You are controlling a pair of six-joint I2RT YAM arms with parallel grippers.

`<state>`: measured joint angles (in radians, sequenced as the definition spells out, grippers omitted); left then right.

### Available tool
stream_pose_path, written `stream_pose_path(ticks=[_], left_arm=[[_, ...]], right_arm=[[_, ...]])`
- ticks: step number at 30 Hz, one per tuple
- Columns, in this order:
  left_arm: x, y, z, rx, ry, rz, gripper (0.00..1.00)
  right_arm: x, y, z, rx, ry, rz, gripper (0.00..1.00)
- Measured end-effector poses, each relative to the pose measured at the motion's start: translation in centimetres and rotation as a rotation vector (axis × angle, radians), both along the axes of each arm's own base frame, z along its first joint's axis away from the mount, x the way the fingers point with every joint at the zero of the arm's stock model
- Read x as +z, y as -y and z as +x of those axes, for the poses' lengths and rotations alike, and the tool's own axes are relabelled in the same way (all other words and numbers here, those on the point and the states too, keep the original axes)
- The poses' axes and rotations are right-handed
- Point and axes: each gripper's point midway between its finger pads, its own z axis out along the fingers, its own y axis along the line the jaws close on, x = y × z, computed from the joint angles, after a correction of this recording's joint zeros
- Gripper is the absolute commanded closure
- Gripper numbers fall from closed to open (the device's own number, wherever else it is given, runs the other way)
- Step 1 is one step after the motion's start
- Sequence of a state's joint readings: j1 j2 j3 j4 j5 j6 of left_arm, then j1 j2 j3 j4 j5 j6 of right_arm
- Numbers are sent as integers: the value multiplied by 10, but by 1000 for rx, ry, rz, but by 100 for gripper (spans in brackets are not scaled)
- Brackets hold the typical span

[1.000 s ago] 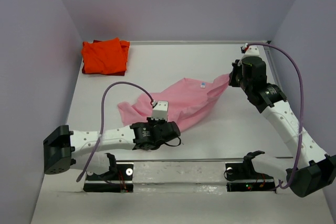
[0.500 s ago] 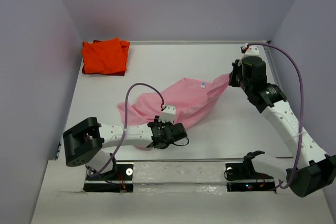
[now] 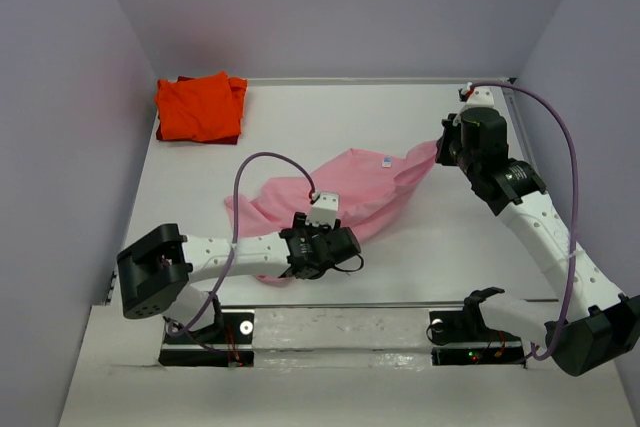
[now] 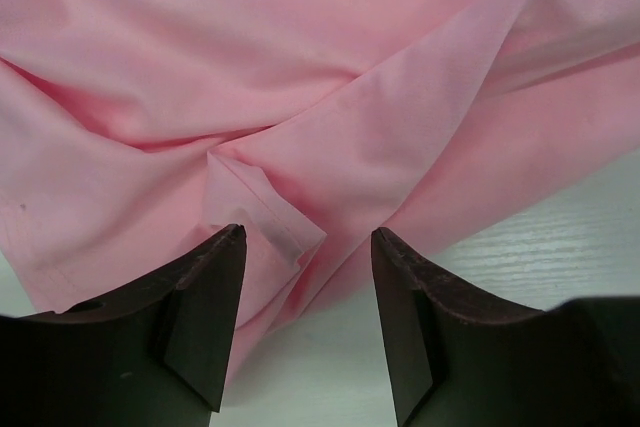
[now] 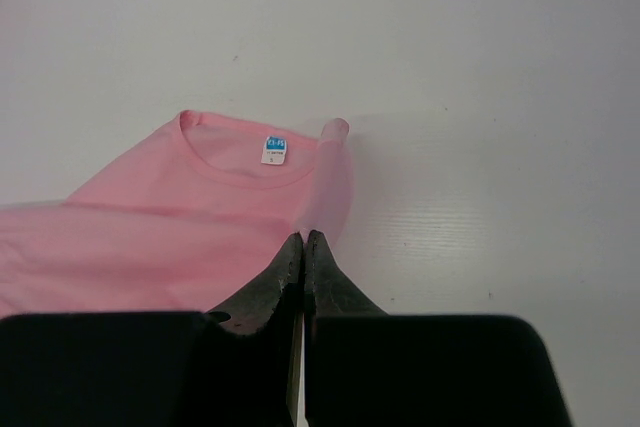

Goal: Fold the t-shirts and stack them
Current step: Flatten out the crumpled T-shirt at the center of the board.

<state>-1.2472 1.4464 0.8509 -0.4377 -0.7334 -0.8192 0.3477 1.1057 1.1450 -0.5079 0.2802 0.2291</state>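
- The pink t-shirt (image 3: 345, 190) lay crumpled across the middle of the white tabletop (image 3: 330, 117), drawn out in a slanting band from the near left towards the far right.
- Its near edge lay right by the left gripper (image 3: 347, 244), which was low over the tabletop at the cloth's front border.
- From the left wrist camera, the left gripper (image 4: 308, 237) had its jaws spread well apart, with nothing between them.
- A small hemmed corner (image 4: 262, 209) of the pink t-shirt (image 4: 330, 67) sat just ahead of the gap between the dark fingers (image 4: 205, 312). I could not tell whether the tips brushed the cloth.
- Bare tabletop (image 4: 545, 247) showed under the right-hand finger.
- The far right end of the pink t-shirt ran up to the right gripper (image 3: 440, 150) and looked pulled to a point there.
- From the right wrist camera, the right gripper (image 5: 303, 237) had its fingers pressed together, pinching a narrow fold of the pink t-shirt (image 5: 190, 227) by the shoulder.
- The collar opening and its small blue-and-white neck label (image 5: 274, 148) lay just beyond the pinched fold, flat on the tabletop (image 5: 480, 97).
- The orange-red t-shirt (image 3: 200, 107) sat folded in the far left corner, well apart from both grippers and from the pink one.
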Motion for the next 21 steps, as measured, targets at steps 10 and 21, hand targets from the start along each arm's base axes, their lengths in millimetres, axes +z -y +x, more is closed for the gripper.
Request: stream_pose_path(ticks=[10,21], left_arm=[[-14,2,8,6,-1,27,39],[-23,-7,14,19,-3,39,47]], right_arm=[[0,0,0,0,0,0,100],[4,1,-2,-1,12,4,100]])
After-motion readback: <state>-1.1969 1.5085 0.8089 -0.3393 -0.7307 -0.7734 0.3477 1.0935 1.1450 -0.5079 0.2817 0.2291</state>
